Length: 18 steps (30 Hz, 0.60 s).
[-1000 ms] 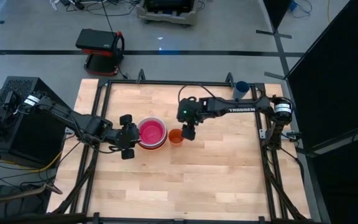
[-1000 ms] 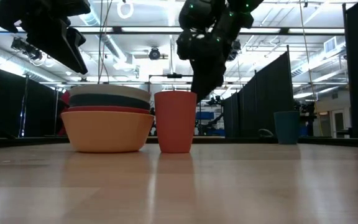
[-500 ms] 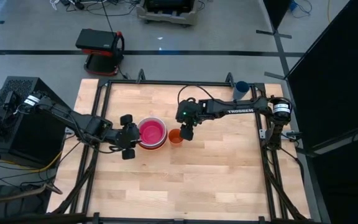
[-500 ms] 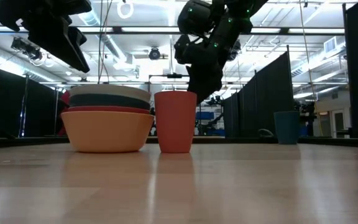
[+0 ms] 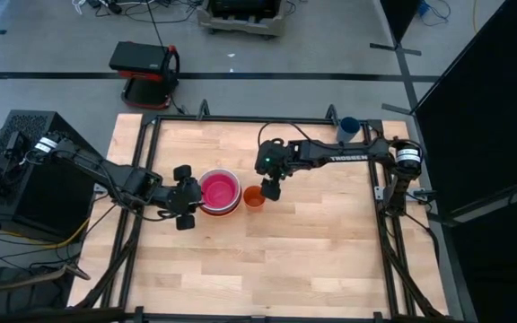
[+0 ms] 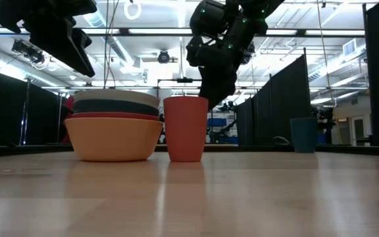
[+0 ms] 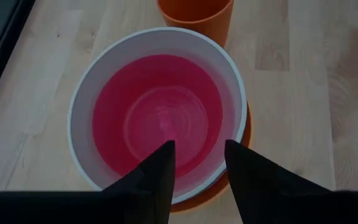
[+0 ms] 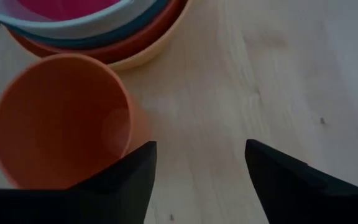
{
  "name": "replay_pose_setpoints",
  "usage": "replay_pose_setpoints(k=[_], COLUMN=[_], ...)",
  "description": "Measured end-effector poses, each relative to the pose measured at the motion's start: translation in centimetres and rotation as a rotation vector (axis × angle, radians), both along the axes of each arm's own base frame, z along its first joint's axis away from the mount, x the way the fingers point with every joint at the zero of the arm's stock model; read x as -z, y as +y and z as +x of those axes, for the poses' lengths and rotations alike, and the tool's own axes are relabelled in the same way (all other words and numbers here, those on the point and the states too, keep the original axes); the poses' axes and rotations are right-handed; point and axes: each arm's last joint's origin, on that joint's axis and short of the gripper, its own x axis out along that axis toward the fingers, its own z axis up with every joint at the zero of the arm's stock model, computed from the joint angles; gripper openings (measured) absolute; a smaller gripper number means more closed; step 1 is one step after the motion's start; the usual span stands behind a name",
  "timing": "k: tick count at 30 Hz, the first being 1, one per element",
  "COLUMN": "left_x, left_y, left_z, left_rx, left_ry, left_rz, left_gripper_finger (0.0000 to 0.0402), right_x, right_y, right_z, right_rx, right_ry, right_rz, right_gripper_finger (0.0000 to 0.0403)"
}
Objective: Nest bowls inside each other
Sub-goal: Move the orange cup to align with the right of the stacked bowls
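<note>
The bowls (image 5: 220,190) stand nested in one stack left of the table's middle. In the left wrist view the magenta-pink bowl (image 7: 157,112) sits inside the white one (image 7: 82,99). The low view shows teal, red and orange bowls (image 6: 114,135) beneath them, the orange one resting on the table. A small orange cup (image 5: 254,197) stands upright just right of the stack. My left gripper (image 7: 197,146) hangs open above the stack's left rim. My right gripper (image 8: 201,149) hangs open above the table beside the cup (image 8: 61,118), at about the height of its rim (image 6: 185,99).
A small dark-blue cup (image 5: 349,128) stands at the table's far right corner. Bare wooden tabletop (image 5: 312,260) stretches along the near side and to the right. A black metal frame (image 5: 380,224) borders the table.
</note>
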Motion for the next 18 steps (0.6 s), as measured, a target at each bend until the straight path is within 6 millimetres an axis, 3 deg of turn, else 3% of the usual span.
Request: replay_pose_setpoints(k=[8,18], left_x=[0.0,0.0], left_y=[0.0,0.0], left_z=[0.0,0.0], left_rx=[0.000,0.000], left_ry=[0.000,0.000], left_rz=[0.000,0.000], left_gripper_finger=[0.0128,0.0128], right_x=[-1.9,-2.3], right_y=[0.2,1.2], right_z=[0.3,0.4], right_rx=[-0.006,-0.018], right_ry=[-0.013,0.008], right_rz=[0.049,0.060], right_gripper_finger=[0.0240,0.0240])
